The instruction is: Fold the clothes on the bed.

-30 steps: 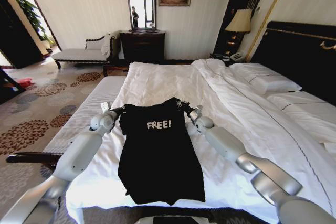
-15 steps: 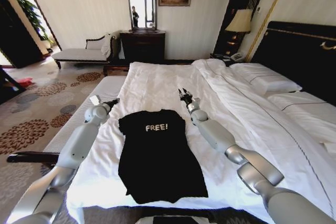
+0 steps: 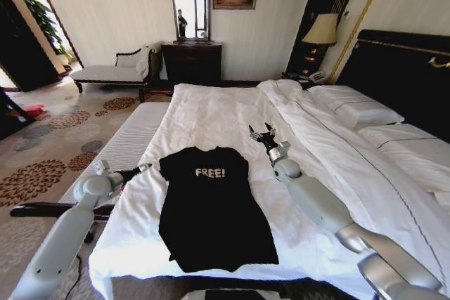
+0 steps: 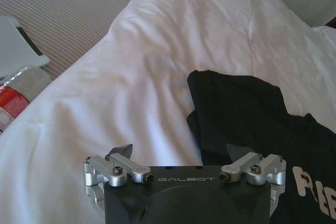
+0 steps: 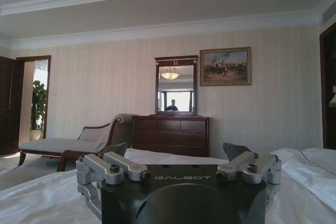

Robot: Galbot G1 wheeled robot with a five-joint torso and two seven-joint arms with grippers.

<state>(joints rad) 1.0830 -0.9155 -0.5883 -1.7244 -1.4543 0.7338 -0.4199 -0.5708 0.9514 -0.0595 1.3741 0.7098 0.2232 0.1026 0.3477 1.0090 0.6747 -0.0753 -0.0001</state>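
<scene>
A black short-sleeved T-shirt (image 3: 213, 209) with white "FREE!" lettering lies flat and face up on the white duvet (image 3: 211, 114) of the bed (image 3: 394, 68), near the foot edge closest to the robot, collar toward the far side of the bed and hem toward the robot. The hem looks slightly uneven, with the corner on the robot's right spreading wider.

The left arm reaches out low along the robot's left side of the bed, forearm angled up from the lower corner of the head view and wrist bent inward. The left gripper (image 3: 138, 169) hangs at the duvet's edge, just beside the shirt's left sleeve and apart from it. In the left wrist view the left gripper (image 4: 181, 153) points down over white bedding with the sleeve (image 4: 220, 103) lying ahead of it; its jaws are spread wide with nothing between them.

The right arm stretches diagonally from the lower right of the head view across the bed, elbow nearly straight. The right gripper (image 3: 263, 133) is raised above the duvet, beyond and to the right of the shirt's right shoulder, clear of the fabric. In the right wrist view the right gripper (image 5: 176, 153) faces level across the room toward a dark wooden dresser (image 5: 170, 135) and mirror (image 5: 176, 85), jaws wide apart and empty.
</scene>
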